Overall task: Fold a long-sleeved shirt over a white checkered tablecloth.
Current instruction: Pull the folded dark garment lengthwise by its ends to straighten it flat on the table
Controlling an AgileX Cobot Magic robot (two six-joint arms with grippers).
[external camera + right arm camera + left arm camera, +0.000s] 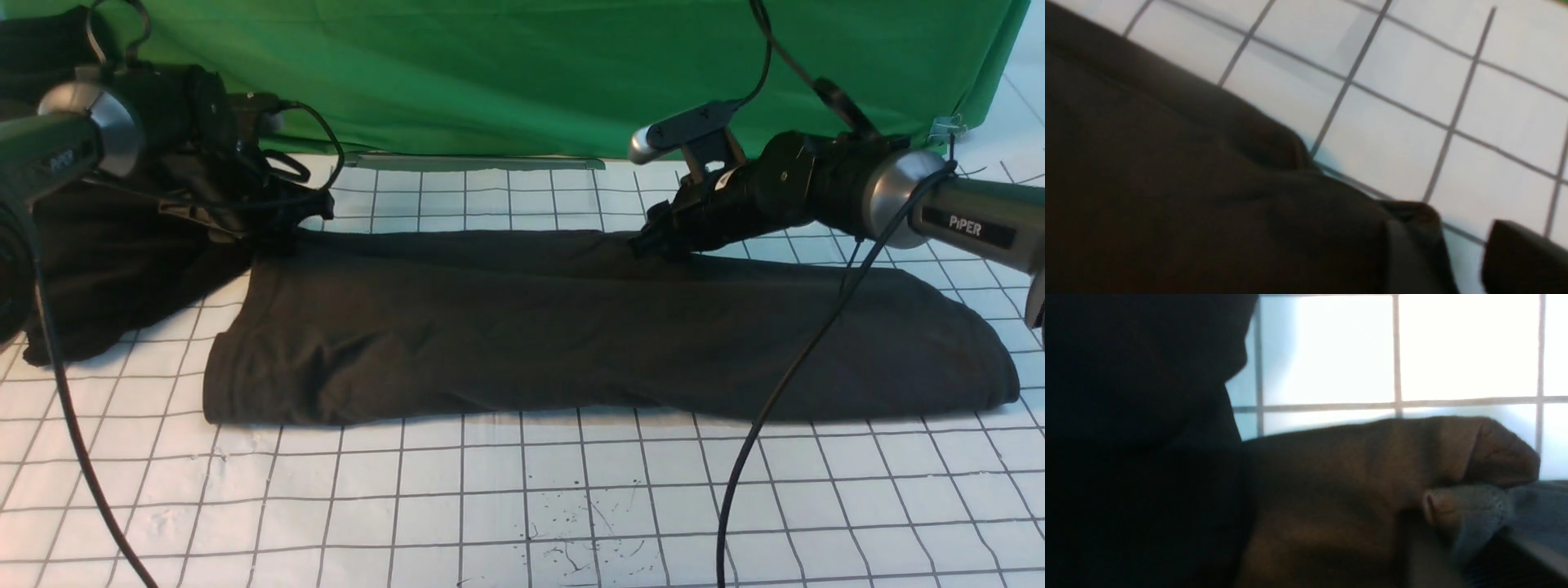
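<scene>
- The shirt [604, 327] lies folded in a long band across the tablecloth [522, 506], nearer its far edge.
- The left pincer [282, 233] sits at the shirt's far left corner; I cannot tell whether it grips.
- The right pincer [649, 241] rests on the shirt's far edge, jaws parted.

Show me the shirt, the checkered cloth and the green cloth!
shirt [571, 327]: front view, middle of the folded band.
checkered cloth [522, 506]: front view, bare squares in front of the shirt.
green cloth [522, 73]: front view, middle of the hanging backdrop.
</scene>
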